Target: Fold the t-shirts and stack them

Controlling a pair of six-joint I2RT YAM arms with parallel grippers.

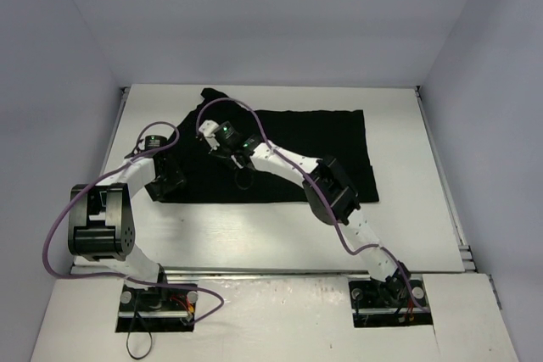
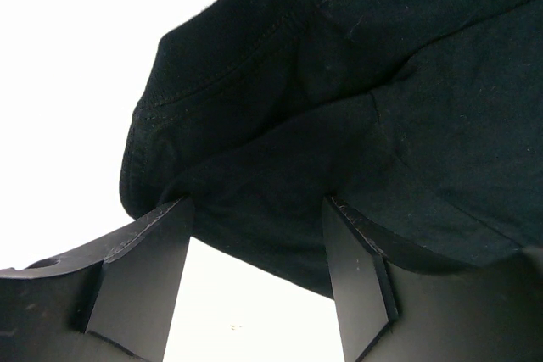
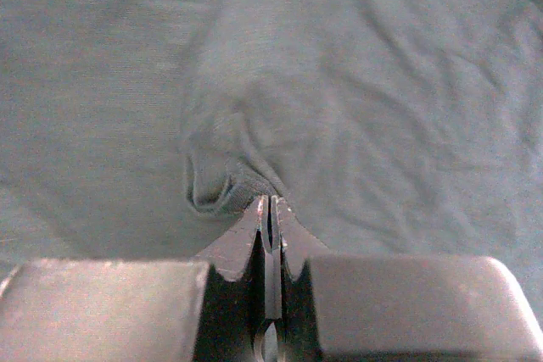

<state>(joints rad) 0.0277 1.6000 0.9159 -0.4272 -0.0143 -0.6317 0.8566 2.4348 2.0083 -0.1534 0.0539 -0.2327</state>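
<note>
White table (image 1: 280,235), pale walls (image 1: 254,14) on 3 sides. Black t-shirt (image 1: 322,150) lies toward 12 o'clock. The right gripper (image 3: 270,203) pinches a fold, and the left gripper (image 2: 256,203) is spread at its hem.

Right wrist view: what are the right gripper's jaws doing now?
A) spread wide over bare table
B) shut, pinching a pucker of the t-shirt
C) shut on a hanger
B: the right gripper has its fingers pressed together, and the t-shirt bunches into a fold right at their tips.
</note>
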